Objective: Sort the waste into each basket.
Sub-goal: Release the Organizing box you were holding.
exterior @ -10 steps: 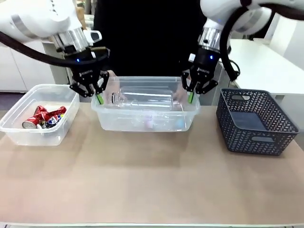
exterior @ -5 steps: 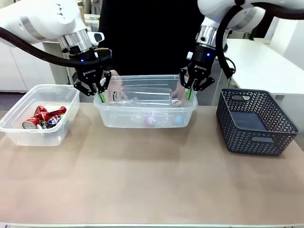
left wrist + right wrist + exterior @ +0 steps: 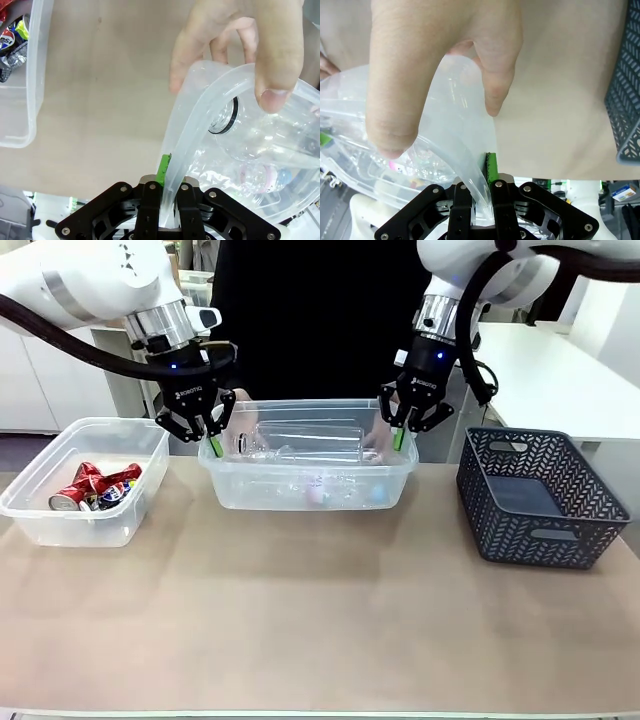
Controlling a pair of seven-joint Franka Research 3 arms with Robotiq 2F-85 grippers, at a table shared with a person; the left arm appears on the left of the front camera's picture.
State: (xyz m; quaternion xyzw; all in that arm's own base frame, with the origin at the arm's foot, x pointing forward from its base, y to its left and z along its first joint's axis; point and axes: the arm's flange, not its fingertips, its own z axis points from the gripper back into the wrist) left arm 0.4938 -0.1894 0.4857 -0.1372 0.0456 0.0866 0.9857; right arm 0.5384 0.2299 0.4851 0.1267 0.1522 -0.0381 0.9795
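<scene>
A clear tub point(image 3: 232, 490) with clear plastic bottles point(image 3: 305, 443) in it is at the table's far middle. My left gripper point(image 3: 212, 445) is shut on its left rim and my right gripper point(image 3: 398, 438) on its right rim. In the left wrist view the left gripper point(image 3: 167, 172) pinches the rolled rim point(image 3: 200, 107), and a person's hand point(image 3: 250, 45) holds the same corner beside a bottle point(image 3: 250, 140). In the right wrist view the right gripper point(image 3: 481, 175) clamps the rim point(image 3: 455, 140) under another hand point(image 3: 435, 60). Crushed red cans point(image 3: 95, 487) lie in a second clear tub point(image 3: 45, 525) at left.
A dark grey lattice basket point(image 3: 535, 495) stands at the right, close to the middle tub, and shows at the right wrist view's edge point(image 3: 625, 95). The left tub's corner point(image 3: 22, 100) is near the left gripper. Bare tabletop spreads across the front.
Both grippers have moved a little with the middle tub, carrying it away from me. The person's hands stay on its far corners.
</scene>
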